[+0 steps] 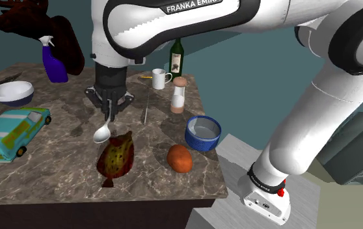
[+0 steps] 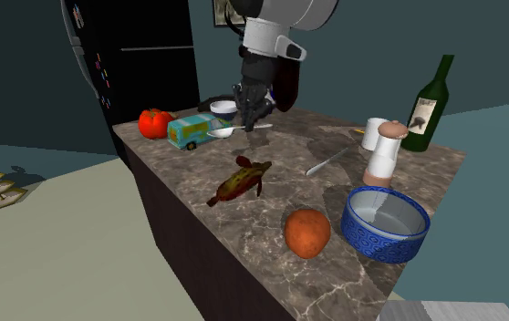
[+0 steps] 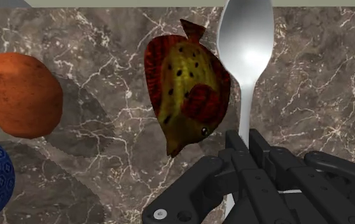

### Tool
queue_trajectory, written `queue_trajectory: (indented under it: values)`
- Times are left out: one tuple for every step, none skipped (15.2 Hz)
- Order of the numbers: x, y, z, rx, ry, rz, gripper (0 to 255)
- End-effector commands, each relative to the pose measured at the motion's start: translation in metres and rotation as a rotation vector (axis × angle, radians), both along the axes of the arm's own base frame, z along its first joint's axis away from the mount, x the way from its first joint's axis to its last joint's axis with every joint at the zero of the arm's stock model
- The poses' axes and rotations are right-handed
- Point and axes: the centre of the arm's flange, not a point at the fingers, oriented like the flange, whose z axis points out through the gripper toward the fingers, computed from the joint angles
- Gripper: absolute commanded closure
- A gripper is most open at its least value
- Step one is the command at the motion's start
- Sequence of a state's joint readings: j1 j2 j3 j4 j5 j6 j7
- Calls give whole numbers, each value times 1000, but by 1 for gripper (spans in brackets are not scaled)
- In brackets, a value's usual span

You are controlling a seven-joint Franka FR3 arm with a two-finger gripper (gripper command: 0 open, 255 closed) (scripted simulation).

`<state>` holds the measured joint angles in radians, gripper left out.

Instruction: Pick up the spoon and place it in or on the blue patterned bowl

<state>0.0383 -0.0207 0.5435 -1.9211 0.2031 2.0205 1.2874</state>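
In the shoulder view, the marbled counter (image 1: 63,175) carries, at its left end, a white bowl (image 1: 11,93) with a toy van (image 1: 11,133) in front of it and a spray bottle (image 1: 54,60) at the back edge. Next comes the gripper (image 1: 109,112), pointing down over the counter with its fingers clamped on the handle of the spoon (image 1: 102,132). The spoon's bowl end sticks out below the fingertips and looks clear of the counter, just above and left of a spotted fish (image 1: 116,158). The wrist view shows the same grasp: the fingers (image 3: 259,159) pinch the handle, and the spoon (image 3: 246,44) reaches past them alongside the fish (image 3: 186,89). Further right stand a mug (image 1: 160,79), a green bottle (image 1: 176,58) and a shaker (image 1: 179,95), with an orange lump (image 1: 180,158) near the front edge. The blue bowl (image 1: 203,133) sits at the right end, well apart from the spoon. The stand (image 1: 265,195) is at lower right.
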Motion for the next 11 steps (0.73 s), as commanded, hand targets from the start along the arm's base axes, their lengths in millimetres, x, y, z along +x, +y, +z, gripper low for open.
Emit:
queue_trajectory:
  values:
    - [-14, -24, -1, 1, 0, 1, 255]
    - [-21, -35, 0, 1, 0, 1, 255]
    - [-28, -46, 0, 1, 0, 1, 255]
    - [-35, -57, 0, 1, 0, 1, 255]
    - [-42, -68, 1, 1, 0, 1, 255]
    - [-50, -79, 1, 1, 0, 1, 255]
    - [-57, -90, 1, 1, 0, 1, 255]
    - [-64, -101, 2, 1, 0, 1, 255]
    - [-71, -112, 2, 1, 0, 1, 255]
    - [-78, -123, 3, 1, 0, 1, 255]
    - [-85, -134, 3, 1, 0, 1, 255]
